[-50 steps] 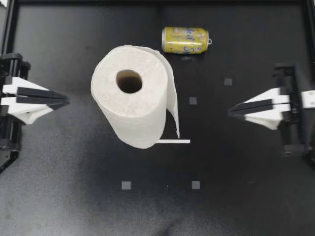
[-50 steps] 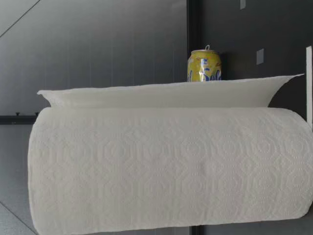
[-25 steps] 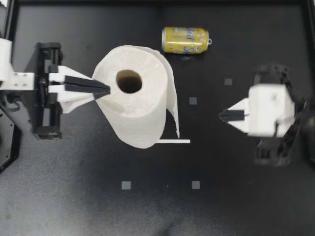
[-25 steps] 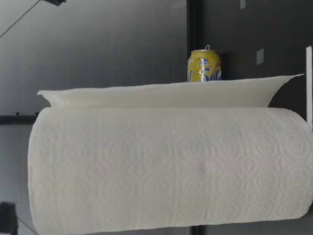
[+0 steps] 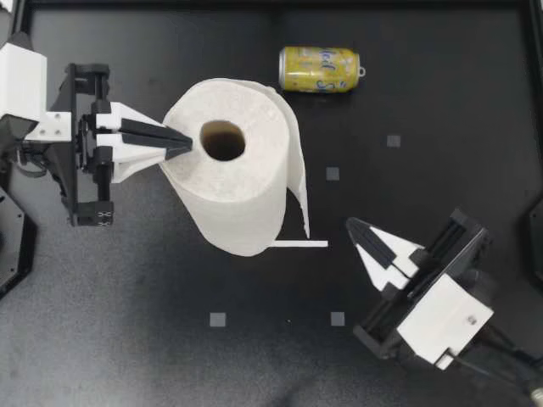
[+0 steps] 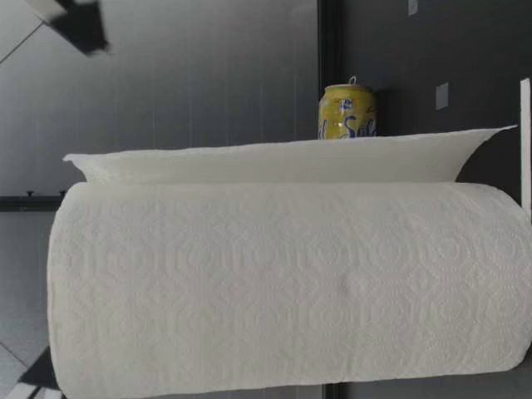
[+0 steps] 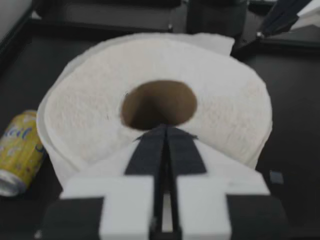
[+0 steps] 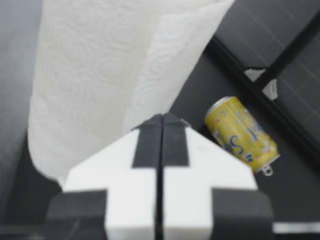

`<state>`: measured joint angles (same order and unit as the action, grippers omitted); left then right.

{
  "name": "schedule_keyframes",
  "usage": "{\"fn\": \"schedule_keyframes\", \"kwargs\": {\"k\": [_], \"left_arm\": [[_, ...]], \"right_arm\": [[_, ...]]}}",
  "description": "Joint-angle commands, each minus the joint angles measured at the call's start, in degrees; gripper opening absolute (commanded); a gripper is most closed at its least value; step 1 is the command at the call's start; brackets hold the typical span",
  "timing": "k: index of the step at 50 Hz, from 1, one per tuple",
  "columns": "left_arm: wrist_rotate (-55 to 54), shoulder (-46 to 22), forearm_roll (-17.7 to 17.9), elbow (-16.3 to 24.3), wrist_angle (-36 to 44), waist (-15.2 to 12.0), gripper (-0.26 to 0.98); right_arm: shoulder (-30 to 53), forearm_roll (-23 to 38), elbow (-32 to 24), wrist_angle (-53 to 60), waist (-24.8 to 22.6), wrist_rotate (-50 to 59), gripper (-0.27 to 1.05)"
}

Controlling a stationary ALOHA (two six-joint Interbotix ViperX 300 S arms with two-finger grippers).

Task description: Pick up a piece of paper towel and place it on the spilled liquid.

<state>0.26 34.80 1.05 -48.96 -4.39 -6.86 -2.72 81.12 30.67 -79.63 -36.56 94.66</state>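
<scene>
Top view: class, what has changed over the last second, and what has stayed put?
My left gripper came in over the paper towel roll, tips at its core. My right gripper swung round toward the loose sheet. Both stay shut; roll and can unmoved.

A yellow aluminium drink can and small grey square markers on a matte black table.

The can lies on its side close to the table's far edge, roughly midway along it, its pull-tab end turned toward the right edge. Four flat grey squares dot the surface: two in the right half, well apart from the can, and two side by side nearer the near edge. A thin white strip lies flat around the table's middle.
</scene>
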Motion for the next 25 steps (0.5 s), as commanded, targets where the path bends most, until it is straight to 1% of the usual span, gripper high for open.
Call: {"fn": "schedule_keyframes", "kwargs": {"k": [1, 5, 7, 10, 13, 14, 19, 21, 25], "left_arm": [[-0.09, 0.53, 0.00, 1.67, -1.14, -0.18, 0.07], [-0.26, 0.53, 0.00, 1.93, -3.08, -0.35, 0.07], [-0.44, 0.44, 0.00, 2.02, -3.78, -0.35, 0.07], [-0.44, 0.44, 0.00, 2.02, -4.39, -0.35, 0.07], [-0.62, 0.35, 0.00, 2.02, -4.57, -0.26, 0.07], [-0.53, 0.35, 0.00, 2.02, -4.57, -0.35, 0.07], [-0.62, 0.26, 0.00, 2.02, -4.57, -0.35, 0.07], [-0.62, 0.26, 0.00, 2.02, -4.66, -0.35, 0.07], [-0.70, 0.26, 0.09, 1.93, -4.83, -0.35, 0.07]], "right_arm": [[0.97, 1.85, -1.85, -2.02, -0.26, 4.13, 0.06], [1.93, 2.81, -1.93, -2.20, -0.26, 7.47, 0.12], [2.37, 2.99, -2.02, -2.29, -0.26, 8.88, 0.17], [2.72, 3.34, -2.02, -2.20, -0.26, 11.16, 0.29], [3.25, 3.78, -2.02, -2.20, -0.09, 13.27, 0.43], [3.69, 3.78, -2.02, -2.20, 0.09, 14.15, 0.50], [5.62, 3.78, -2.46, -2.11, 1.32, 17.67, 0.72], [6.59, 3.87, -2.81, -2.11, 1.93, 18.98, 0.77], [8.00, 3.78, -3.60, -2.11, 2.64, 20.39, 0.77]]}}
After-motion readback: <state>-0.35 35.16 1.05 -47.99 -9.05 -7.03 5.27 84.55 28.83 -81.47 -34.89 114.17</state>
